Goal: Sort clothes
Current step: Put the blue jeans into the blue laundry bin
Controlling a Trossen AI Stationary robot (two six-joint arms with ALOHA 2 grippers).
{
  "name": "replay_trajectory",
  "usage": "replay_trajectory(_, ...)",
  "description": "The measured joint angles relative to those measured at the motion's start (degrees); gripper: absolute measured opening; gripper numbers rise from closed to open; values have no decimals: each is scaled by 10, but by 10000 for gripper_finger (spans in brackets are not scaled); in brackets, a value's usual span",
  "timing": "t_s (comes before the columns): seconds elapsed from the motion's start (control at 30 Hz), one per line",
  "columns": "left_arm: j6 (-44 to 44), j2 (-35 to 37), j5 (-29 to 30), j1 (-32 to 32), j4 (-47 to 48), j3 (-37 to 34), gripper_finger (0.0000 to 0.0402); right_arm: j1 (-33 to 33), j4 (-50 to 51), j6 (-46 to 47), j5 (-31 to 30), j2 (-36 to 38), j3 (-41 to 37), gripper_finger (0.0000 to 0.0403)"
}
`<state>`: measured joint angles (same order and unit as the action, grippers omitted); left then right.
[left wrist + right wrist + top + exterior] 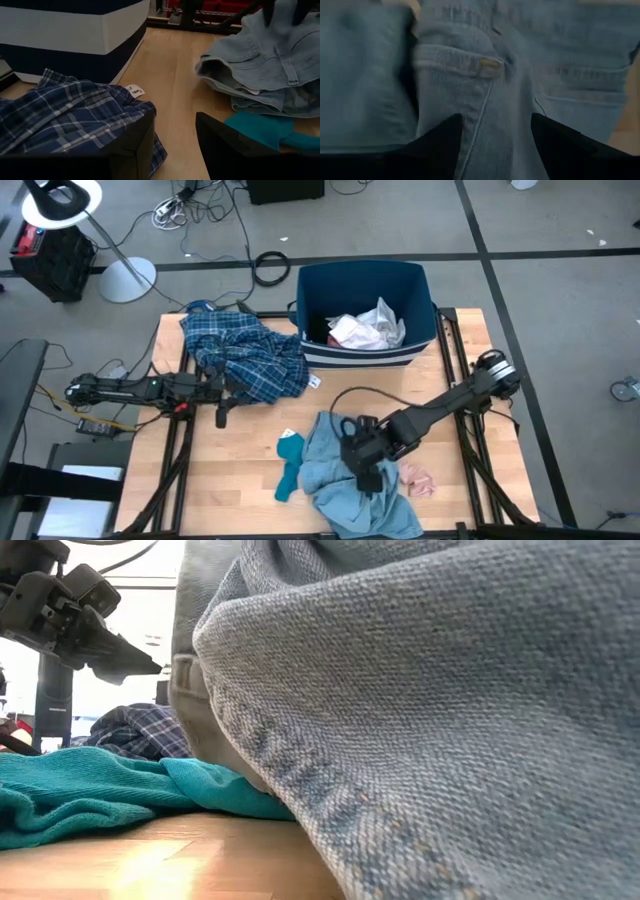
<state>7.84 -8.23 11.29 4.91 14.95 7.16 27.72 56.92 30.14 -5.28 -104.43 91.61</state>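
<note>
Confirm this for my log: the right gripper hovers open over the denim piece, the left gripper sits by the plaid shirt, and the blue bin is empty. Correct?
Not quite: the blue bin is not empty; the high view shows white and light items lying inside it. The rest stands: the right gripper is open over the denim piece, and the left gripper sits by the plaid shirt.

Only text: a small white size tag [135, 90] on the plaid shirt [65, 115], at the hem's 3 o'clock edge; print too small to read reliably. Nothing else legible.
</note>
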Motion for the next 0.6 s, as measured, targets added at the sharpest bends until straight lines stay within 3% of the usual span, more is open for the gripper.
replay_trajectory(0.2, 0, 0, 0, 0, -1, 0, 151, -28, 18, -36, 15, -61, 0, 235)
replay_trajectory(0.4, 0, 0, 0, 0, -2, 0, 151, -62, -26, -105, 73, -80, 0, 220)
replay_trajectory(0.5, 0, 0, 0, 0, -2, 0, 151, -75, -40, -134, 78, -80, 0, 191)
replay_trajectory(0.6, -2, 0, 0, 0, -2, 0, 151, -83, -41, -150, 92, -80, 0, 123)
